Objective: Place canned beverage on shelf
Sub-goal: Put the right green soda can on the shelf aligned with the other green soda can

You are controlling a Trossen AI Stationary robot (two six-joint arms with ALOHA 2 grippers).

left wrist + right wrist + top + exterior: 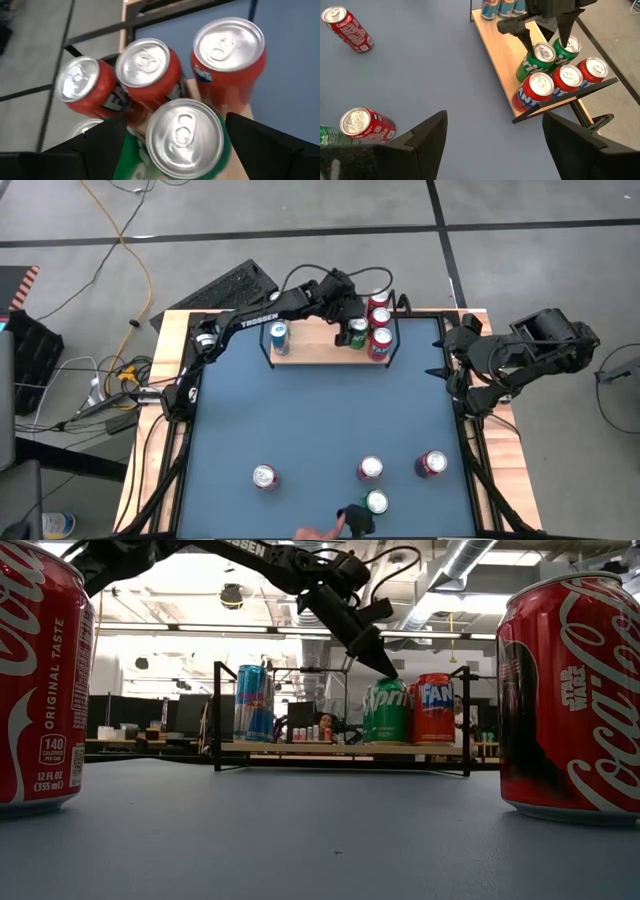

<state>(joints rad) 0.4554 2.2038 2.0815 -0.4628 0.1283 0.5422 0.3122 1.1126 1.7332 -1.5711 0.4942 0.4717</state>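
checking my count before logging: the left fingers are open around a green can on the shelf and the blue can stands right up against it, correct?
Not quite. The left gripper's fingers do stand open either side of the green can on the shelf, but the blue can stands apart at the shelf's other end. The high view shows bare board between them; red cans are the green can's neighbours.

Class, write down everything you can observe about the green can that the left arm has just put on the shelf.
The green can is a Sprite can with a plain silver lid and pull tab. It stands upright on the light-wood shelf, near its right end, in a cluster with the red cans and another green can. The left pincer hangs right above it, fingers spread to either side of the lid; whether they touch the can is unclear.
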